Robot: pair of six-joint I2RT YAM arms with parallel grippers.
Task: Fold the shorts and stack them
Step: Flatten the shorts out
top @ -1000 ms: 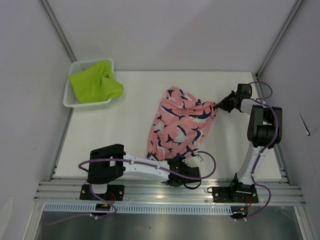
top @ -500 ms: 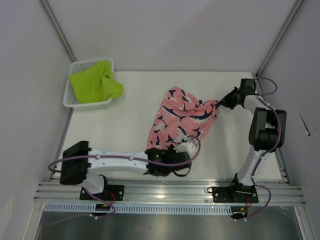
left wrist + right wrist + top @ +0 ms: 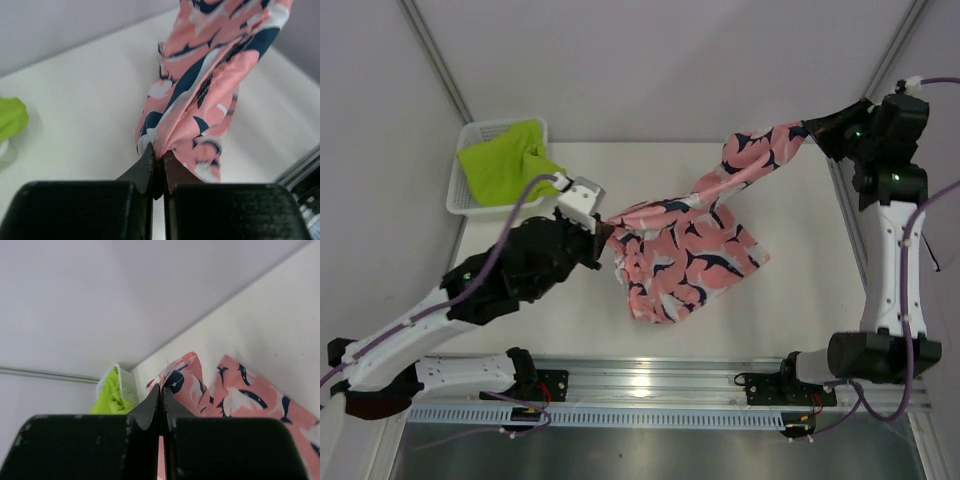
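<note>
The coral-pink shorts (image 3: 695, 245) with navy and white print hang stretched in the air between both grippers above the table, their lower part sagging toward it. My left gripper (image 3: 603, 228) is shut on one corner of them at centre left; the pinch shows in the left wrist view (image 3: 158, 152). My right gripper (image 3: 807, 129) is raised high at the back right, shut on the other corner (image 3: 175, 380). The lime-green shorts (image 3: 508, 160) lie bunched in the white mesh basket (image 3: 468, 205) at the back left.
The white table (image 3: 540, 290) is boxed in by grey walls at the left, back and right. An aluminium rail (image 3: 660, 385) runs along the near edge by the arm bases. The basket also shows in the right wrist view (image 3: 127, 385).
Both grippers have lifted the pink shorts off the table. The left gripper swung from the near edge up and to the left; the right gripper rose high toward the back right, pulling the cloth taut.
</note>
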